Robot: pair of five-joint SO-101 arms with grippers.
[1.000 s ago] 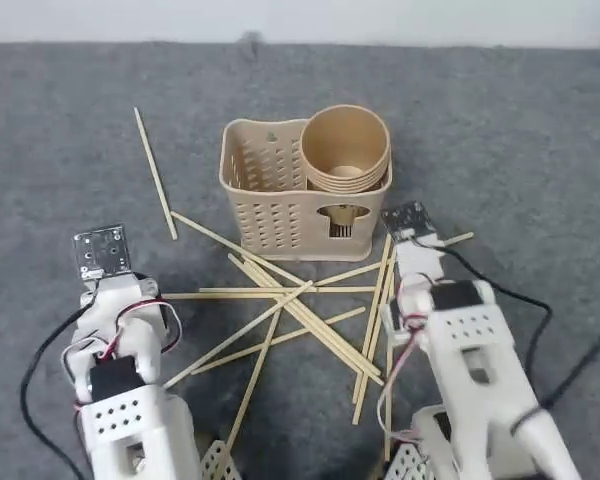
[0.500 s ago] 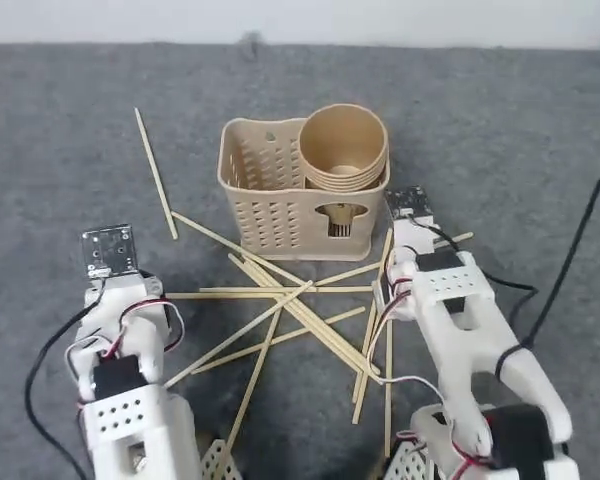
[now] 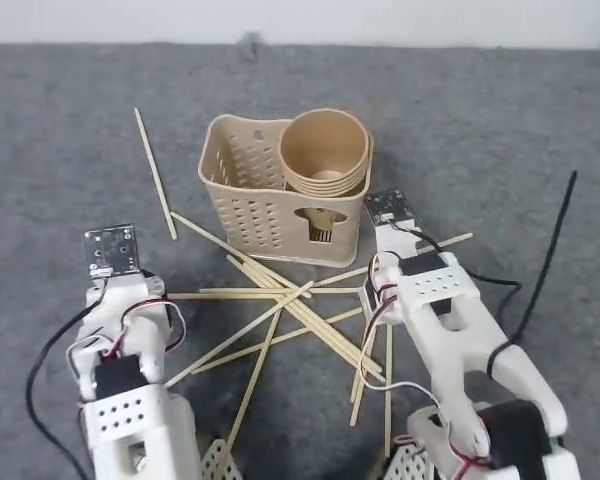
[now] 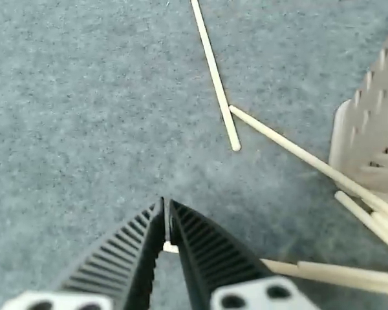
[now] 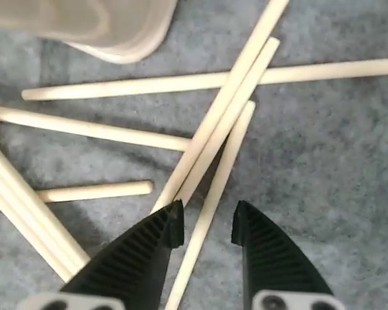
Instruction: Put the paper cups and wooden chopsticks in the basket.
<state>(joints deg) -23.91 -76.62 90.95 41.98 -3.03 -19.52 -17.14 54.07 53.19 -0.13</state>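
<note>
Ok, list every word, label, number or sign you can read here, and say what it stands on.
No readable text.
The basket, the paper cups and the wooden chopsticks carry no visible print.
On the left arm's circuit board and the right arm's circuit board, any markings are too small to read.

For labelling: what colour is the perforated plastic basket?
The perforated plastic basket is beige; best seen in high view.
</note>
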